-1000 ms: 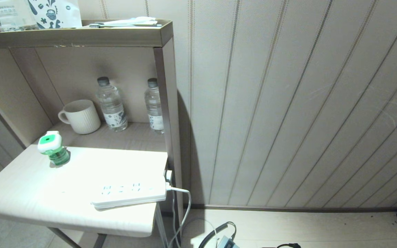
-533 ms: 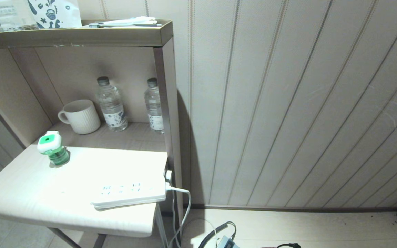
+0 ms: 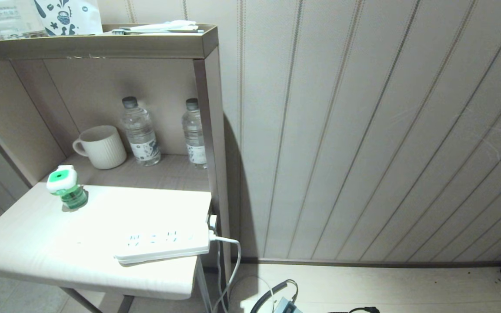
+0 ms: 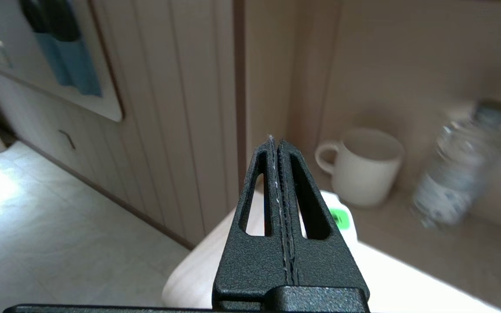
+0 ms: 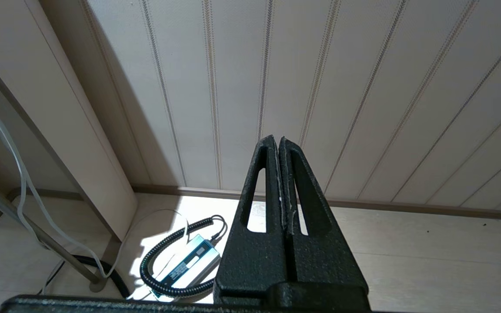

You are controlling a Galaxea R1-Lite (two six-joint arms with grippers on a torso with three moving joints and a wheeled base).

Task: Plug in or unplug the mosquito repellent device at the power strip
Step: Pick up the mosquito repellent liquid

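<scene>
The mosquito repellent device (image 3: 65, 187), white head with green centre over a green bottle, stands upright at the back left of the white tabletop (image 3: 37, 243), apart from the power strip (image 3: 163, 243). The white strip lies flat at the table's front right, its cord (image 3: 228, 261) hanging off the right end. No arm shows in the head view. In the left wrist view my left gripper (image 4: 276, 141) is shut and empty, in front of the table's left end, with the device (image 4: 342, 217) partly hidden behind its fingers. My right gripper (image 5: 275, 140) is shut and empty, low, facing the wall.
A white ribbed mug (image 3: 102, 147) and two clear water bottles (image 3: 139, 130) stand in the shelf niche behind the table. The niche's side post (image 3: 213, 143) rises beside the strip. A grey power brick with coiled cable (image 5: 185, 261) lies on the floor.
The head view is almost unchanged: the device, the strip and the shelf items stay in place. No arm has entered that view.
</scene>
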